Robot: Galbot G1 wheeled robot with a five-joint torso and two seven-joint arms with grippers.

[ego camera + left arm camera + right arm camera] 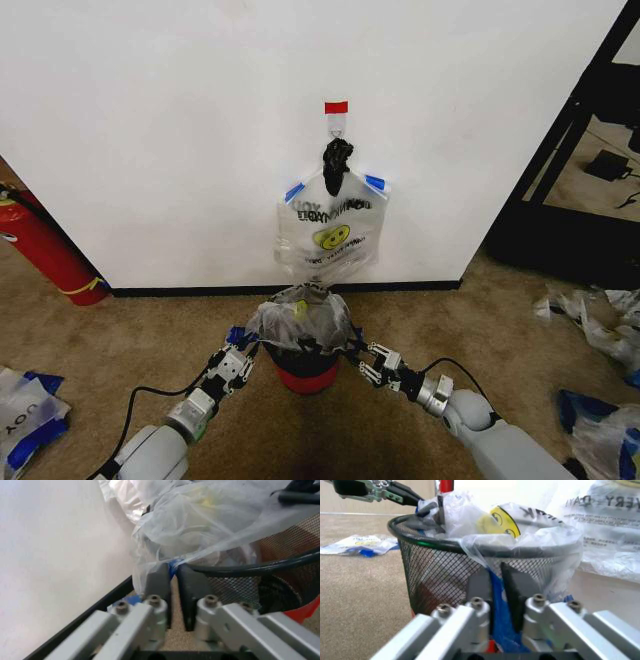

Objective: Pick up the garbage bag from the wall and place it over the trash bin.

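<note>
The garbage bag (pixel 300 318), thin whitish plastic with a yellow smiley face (pixel 506 519), lies draped over the mouth of the trash bin (pixel 303 377), a dark mesh bin (pixel 435 562) with a red base. My left gripper (pixel 245 347) is at the bin's left rim, shut on the bag's blue handle (pixel 173 563). My right gripper (pixel 358 356) is at the right rim, shut on the other blue handle (pixel 496 588) just below the rim. The bag's plastic folds over the rim (pixel 240 570) on both sides. The white wall (pixel 180 150) stands right behind the bin.
A similar smiley-face bag (pixel 330 235) hangs on the wall under a black knotted lump (pixel 337 158) and red tape (pixel 336 107). A red fire extinguisher (pixel 45 250) leans at the left. Loose bags lie on the carpet at left (pixel 25 410) and right (pixel 600 430). A black frame (pixel 580 120) stands at the right.
</note>
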